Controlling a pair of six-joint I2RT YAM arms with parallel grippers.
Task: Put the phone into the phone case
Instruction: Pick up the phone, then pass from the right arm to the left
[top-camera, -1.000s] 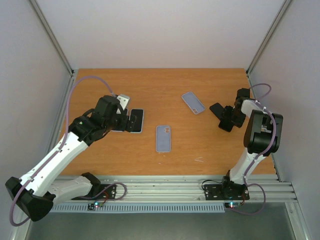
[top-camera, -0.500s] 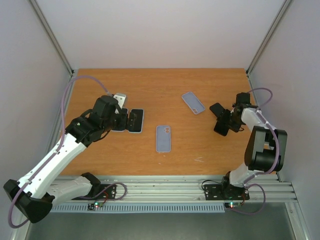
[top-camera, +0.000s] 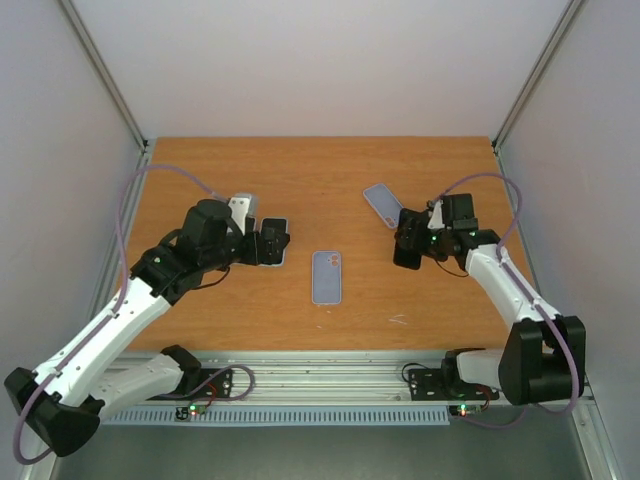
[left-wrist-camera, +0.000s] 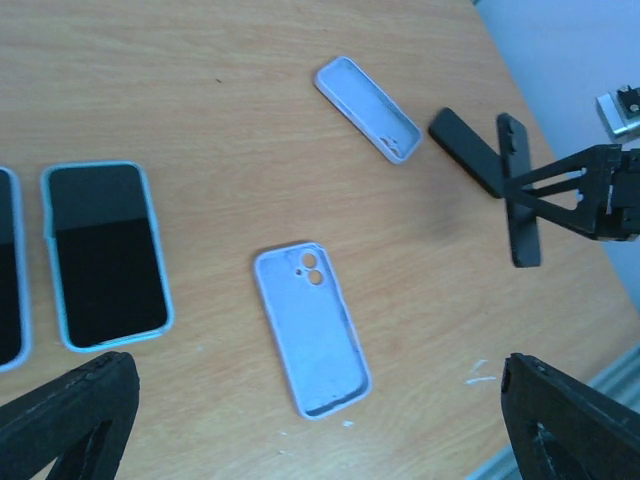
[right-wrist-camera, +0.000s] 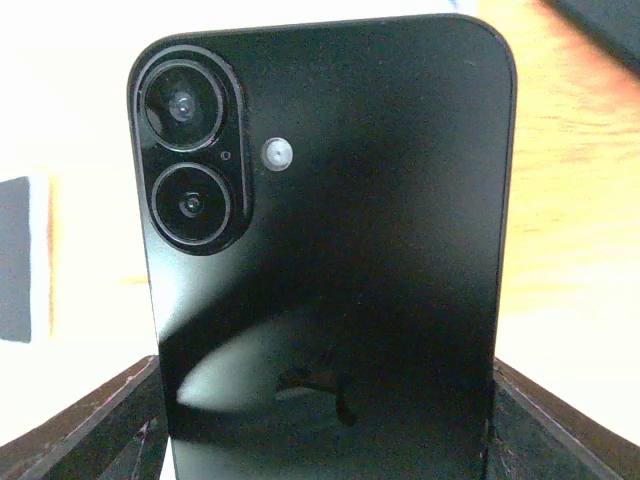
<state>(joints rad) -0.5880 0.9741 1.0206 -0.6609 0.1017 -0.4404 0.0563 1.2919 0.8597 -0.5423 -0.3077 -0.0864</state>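
An empty lavender phone case (top-camera: 327, 276) lies open side up in the middle of the table; it also shows in the left wrist view (left-wrist-camera: 310, 330). My right gripper (top-camera: 415, 236) is shut on a black phone (top-camera: 407, 258) and holds it above the table, right of that case. In the right wrist view the phone's back (right-wrist-camera: 330, 250), with two lenses at top left, fills the frame between my right gripper's (right-wrist-camera: 330, 440) fingers. My left gripper (top-camera: 268, 243) is open and empty, hovering left of the case; its fingers (left-wrist-camera: 60, 425) stand wide apart in the left wrist view.
A second empty lavender case (top-camera: 386, 205) lies at the back right, also seen in the left wrist view (left-wrist-camera: 367, 95). Two phones in light blue cases (left-wrist-camera: 105, 255) lie screen up at the left, below my left gripper. Metal rails run along the table's near edge (top-camera: 330, 375).
My right arm has swung left with the phone, from the table's right edge toward the middle. My left gripper has shifted slightly right over the cased phones.
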